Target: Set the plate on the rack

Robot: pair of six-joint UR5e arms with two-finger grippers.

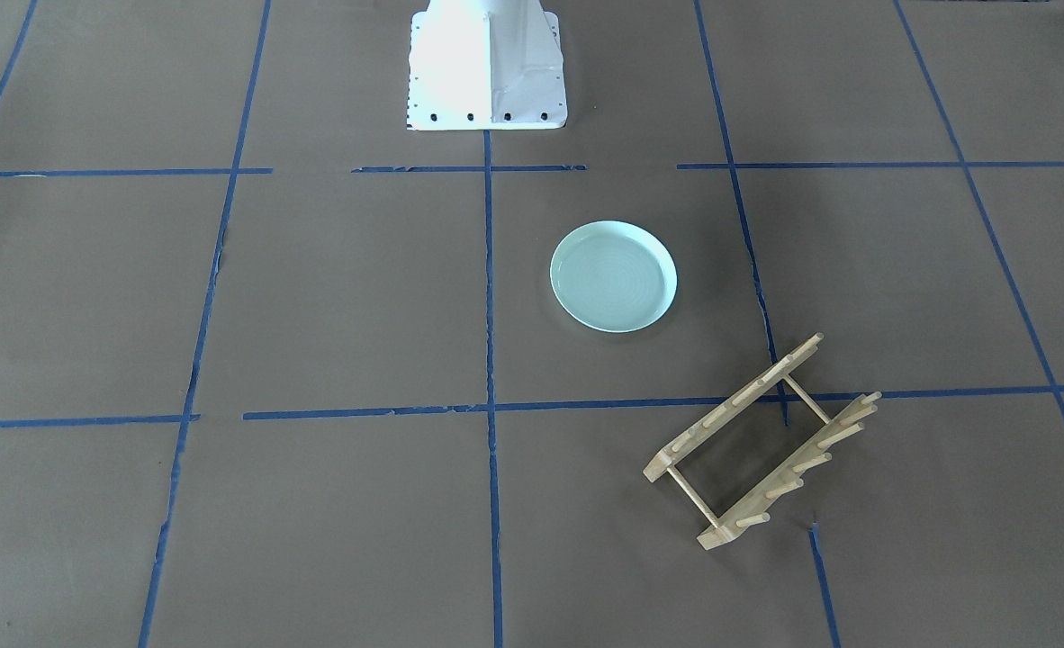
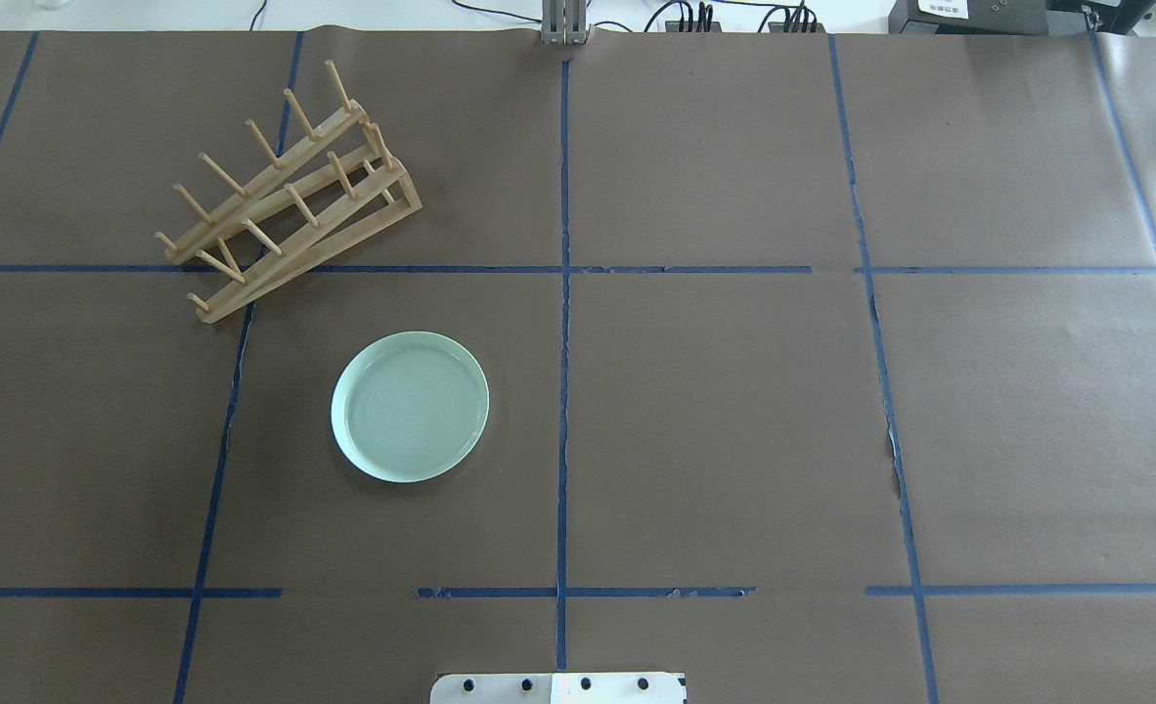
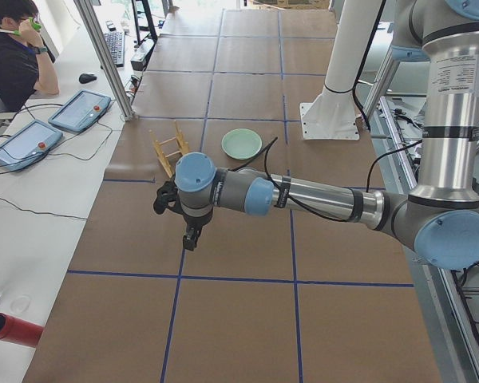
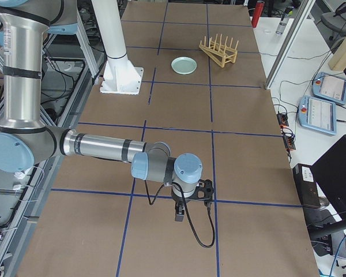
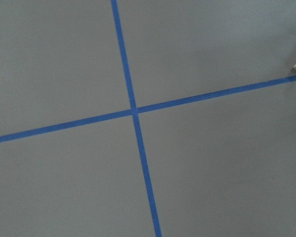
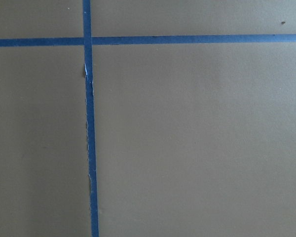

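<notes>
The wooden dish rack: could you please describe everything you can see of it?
The small light-wood dish rack has two parallel rails, each with a row of dowel pegs, joined by two thin cross rods. It stands pegs-up on the brown paper-covered table, skewed to the blue tape grid and straddling a tape crossing, on the robot's left. Its slots are empty. Only the table touches it; the round mint-green plate lies flat nearby, apart from it, nearer the robot.

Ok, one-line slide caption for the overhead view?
The plate lies flat on the left half of the table, apart from the empty rack angled beyond it.
</notes>
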